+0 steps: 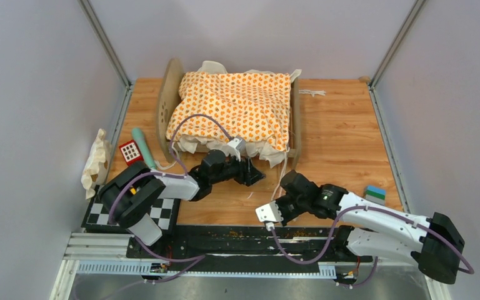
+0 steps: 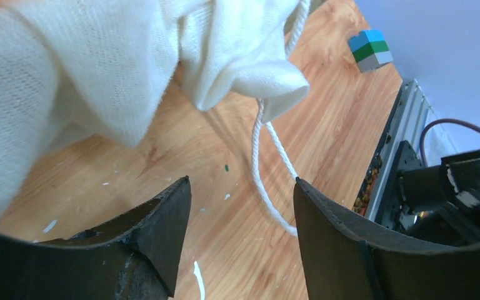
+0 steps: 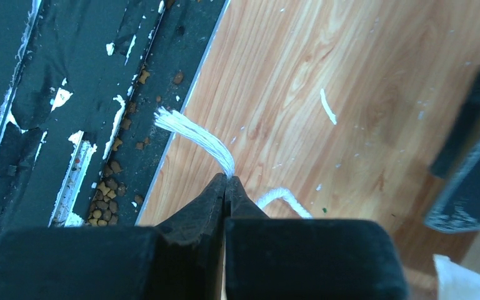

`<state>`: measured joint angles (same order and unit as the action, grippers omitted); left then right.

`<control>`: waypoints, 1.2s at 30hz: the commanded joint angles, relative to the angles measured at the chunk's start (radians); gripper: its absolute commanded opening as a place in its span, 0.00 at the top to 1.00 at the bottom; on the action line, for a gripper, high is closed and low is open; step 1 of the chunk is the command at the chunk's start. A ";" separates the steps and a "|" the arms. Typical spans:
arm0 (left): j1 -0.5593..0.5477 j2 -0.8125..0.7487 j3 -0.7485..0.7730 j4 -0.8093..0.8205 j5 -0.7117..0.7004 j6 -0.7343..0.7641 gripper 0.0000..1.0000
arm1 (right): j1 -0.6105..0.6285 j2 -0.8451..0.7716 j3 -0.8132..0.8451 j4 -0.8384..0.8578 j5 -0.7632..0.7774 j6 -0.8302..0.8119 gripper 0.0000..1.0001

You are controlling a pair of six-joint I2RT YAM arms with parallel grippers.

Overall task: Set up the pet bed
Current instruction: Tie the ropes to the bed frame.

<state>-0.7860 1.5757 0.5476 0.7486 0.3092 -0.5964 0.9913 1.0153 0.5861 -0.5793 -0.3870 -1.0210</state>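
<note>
- Top external view: the pet bed [image 1: 162, 112] stood at the far middle of the bench [image 1: 344, 144], a wooden end board upright at each side
- An orange-patterned cushion [image 1: 237, 103] lay over it, cream edges spilling off the near side; the base beneath was hidden
- The frame looked stiff and light, probably best taken by the top edge of an end board; the cushion looked soft and floppy, so its corners or ties seemed the surest holds
- A white tie cord [image 2: 255, 156] hung from the cushion's near corner down onto the bench
- The left gripper [image 2: 242, 187] hovered just beside that corner, fingers apart, gripping nothing
- The right gripper [image 3: 226, 181], nearer the bench's front edge, was pinched together on the cord's frayed end
</note>
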 commanded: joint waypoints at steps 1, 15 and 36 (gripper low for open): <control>-0.028 0.089 0.051 0.180 0.003 -0.089 0.31 | -0.005 -0.083 -0.003 -0.012 -0.015 0.017 1.00; -0.104 0.277 0.137 0.367 -0.002 -0.169 0.24 | -0.005 -0.169 -0.009 -0.084 -0.012 0.047 1.00; -0.114 0.431 0.161 0.408 -0.110 -0.222 0.38 | -0.005 -0.248 -0.023 -0.079 -0.036 0.077 1.00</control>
<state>-0.8970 1.9797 0.7013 1.0950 0.2165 -0.7925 0.9913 0.7761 0.5694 -0.6632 -0.3950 -0.9592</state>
